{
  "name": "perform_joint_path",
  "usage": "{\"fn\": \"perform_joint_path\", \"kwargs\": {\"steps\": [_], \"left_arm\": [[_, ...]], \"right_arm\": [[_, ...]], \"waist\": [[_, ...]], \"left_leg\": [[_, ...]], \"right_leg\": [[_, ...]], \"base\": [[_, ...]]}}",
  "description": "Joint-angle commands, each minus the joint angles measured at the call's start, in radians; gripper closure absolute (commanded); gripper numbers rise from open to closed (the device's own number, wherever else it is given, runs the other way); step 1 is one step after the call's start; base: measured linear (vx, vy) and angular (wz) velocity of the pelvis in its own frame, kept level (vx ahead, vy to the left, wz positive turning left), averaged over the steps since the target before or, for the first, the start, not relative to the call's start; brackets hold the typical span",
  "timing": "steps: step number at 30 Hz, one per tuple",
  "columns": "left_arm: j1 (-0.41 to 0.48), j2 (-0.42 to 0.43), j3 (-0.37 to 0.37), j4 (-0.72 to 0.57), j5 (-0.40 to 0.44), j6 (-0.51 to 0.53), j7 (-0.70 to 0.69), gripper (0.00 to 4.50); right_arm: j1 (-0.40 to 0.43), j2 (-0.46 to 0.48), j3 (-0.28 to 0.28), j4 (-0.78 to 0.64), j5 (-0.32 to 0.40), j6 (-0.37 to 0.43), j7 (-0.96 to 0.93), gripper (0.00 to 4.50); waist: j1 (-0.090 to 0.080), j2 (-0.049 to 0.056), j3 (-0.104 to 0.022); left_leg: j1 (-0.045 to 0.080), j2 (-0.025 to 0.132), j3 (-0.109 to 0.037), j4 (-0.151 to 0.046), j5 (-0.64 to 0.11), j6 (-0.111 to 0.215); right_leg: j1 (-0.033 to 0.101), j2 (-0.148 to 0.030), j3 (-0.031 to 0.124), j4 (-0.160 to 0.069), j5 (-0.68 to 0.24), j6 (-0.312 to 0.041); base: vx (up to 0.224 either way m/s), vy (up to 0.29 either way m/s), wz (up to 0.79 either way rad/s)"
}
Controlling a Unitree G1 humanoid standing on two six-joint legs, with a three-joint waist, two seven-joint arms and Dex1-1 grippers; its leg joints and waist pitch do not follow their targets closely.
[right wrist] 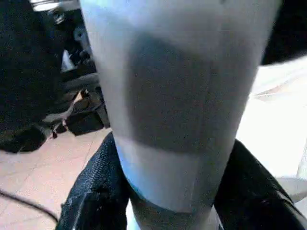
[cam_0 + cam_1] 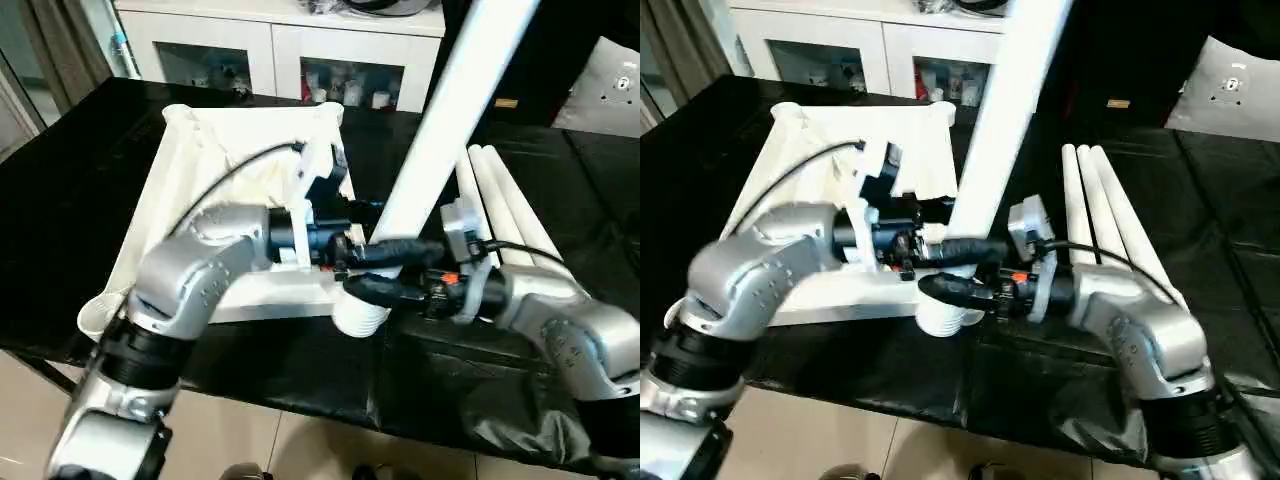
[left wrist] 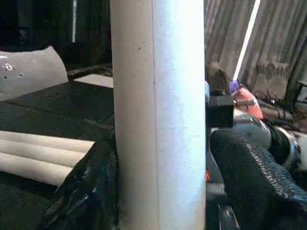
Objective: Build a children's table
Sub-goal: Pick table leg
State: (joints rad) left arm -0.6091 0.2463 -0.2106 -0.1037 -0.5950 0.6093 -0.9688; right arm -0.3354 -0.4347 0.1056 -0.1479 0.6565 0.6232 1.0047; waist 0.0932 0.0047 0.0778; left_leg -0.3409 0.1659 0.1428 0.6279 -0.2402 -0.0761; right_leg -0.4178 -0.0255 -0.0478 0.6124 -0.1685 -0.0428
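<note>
Our right gripper (image 2: 375, 270) is clamped round the raised white leg (image 2: 440, 130) near its base, and our left gripper (image 2: 950, 250) is opening around it higher up. The leg is held clear of the near corner socket (image 2: 360, 315) of the upturned tabletop (image 2: 215, 190); three spare legs (image 2: 505, 205) lie just right.

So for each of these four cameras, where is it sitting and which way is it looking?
Left eye: on the head, looking down at the upturned square white plastic tabletop over both silver forearms.
Right eye: same scene, slightly shifted; three spare white tube legs on the black-covered work surface.
Left wrist: along the left hand at the upright white tube leg.
Right wrist: along the right hand, same leg close up.
All share that leg.
</note>
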Motion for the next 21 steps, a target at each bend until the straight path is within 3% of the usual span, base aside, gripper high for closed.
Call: {"fn": "perform_joint_path", "kwargs": {"steps": [1,4,5,9,15,20,21], "left_arm": [[0.015,-0.021,-0.014,-0.058,-0.037,-0.009,-0.010,1.10],[0.049,-0.069,0.032,-0.079,-0.091,-0.023,0.016,0.99],[0.063,-0.098,0.058,-0.088,-0.116,-0.035,0.036,0.76],[0.088,-0.168,0.115,-0.106,-0.183,-0.029,0.107,0.52],[0.087,-0.187,0.199,-0.099,-0.253,-0.005,0.151,0.33],[0.081,-0.158,0.222,-0.072,-0.196,-0.031,0.177,0.33],[0.077,-0.153,0.232,-0.051,-0.171,-0.044,0.202,0.33]], "right_arm": [[0.009,0.010,-0.021,0.008,-0.014,-0.005,-0.050,2.57],[0.022,0.027,-0.025,0.004,-0.012,-0.007,-0.069,2.57],[0.027,0.033,-0.026,0.003,-0.012,-0.007,-0.076,2.58],[0.041,0.048,-0.029,-0.002,-0.014,-0.011,-0.102,2.59],[0.044,0.097,-0.075,-0.005,-0.028,-0.060,-0.184,2.59],[0.037,0.096,-0.076,-0.011,-0.065,-0.079,-0.226,2.59],[0.040,0.088,-0.065,-0.021,-0.076,-0.082,-0.223,2.59]], "waist": [[0.005,-0.009,-0.090],[0.005,-0.007,-0.091],[0.003,-0.007,-0.089],[0.005,-0.008,-0.087],[0.003,-0.006,-0.086],[0.000,-0.002,-0.086],[0.000,0.005,-0.086]], "left_leg": [[-0.024,0.037,-0.002,-0.058,0.061,0.077],[-0.025,0.035,-0.002,-0.058,0.062,0.075],[-0.026,0.035,-0.002,-0.058,0.050,0.072],[-0.024,0.035,-0.002,-0.059,0.034,0.075],[-0.023,0.032,-0.002,-0.060,0.031,0.073],[-0.021,0.031,-0.003,-0.060,0.036,0.072],[-0.022,0.029,-0.003,-0.060,0.034,0.075]], "right_leg": [[0.085,-0.091,0.050,-0.067,-0.210,-0.148],[0.086,-0.091,0.050,-0.067,-0.203,-0.151],[0.087,-0.090,0.049,-0.071,-0.209,-0.155],[0.085,-0.089,0.047,-0.078,-0.265,-0.133],[0.081,-0.086,0.046,-0.081,-0.292,-0.115],[0.079,-0.082,0.044,-0.082,-0.294,-0.091],[0.080,-0.081,0.044,-0.082,-0.297,-0.084]], "base": [[0.000,0.000,0.00],[0.000,0.000,0.00],[0.000,0.000,0.00],[0.000,0.000,0.00],[0.000,0.000,0.00],[0.000,0.000,0.00],[0.000,0.000,0.00]]}}
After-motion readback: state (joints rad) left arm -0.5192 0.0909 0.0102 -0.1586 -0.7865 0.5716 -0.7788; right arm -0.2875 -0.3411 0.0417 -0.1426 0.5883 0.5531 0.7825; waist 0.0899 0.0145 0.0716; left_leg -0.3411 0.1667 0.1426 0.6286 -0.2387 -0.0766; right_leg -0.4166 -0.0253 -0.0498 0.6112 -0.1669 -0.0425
